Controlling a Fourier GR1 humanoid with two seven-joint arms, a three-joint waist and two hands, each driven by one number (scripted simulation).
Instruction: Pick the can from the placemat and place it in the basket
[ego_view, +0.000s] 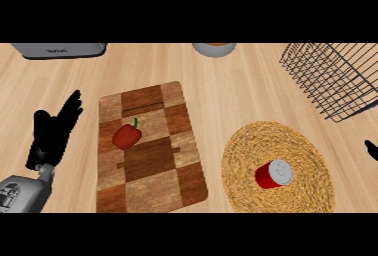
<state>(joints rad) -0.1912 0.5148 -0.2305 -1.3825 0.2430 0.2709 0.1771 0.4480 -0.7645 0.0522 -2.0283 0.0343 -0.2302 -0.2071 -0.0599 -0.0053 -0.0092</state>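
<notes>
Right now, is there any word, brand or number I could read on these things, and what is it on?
No text here can be read.
Grey appliance at the top left: a small dark mark on its front, too blurred to read.
Red can on the placemat: no lettering shows.
Cutting board and basket: no text.

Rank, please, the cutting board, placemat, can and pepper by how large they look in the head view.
1. cutting board
2. placemat
3. can and pepper: they look too alike in size to rank.
</notes>
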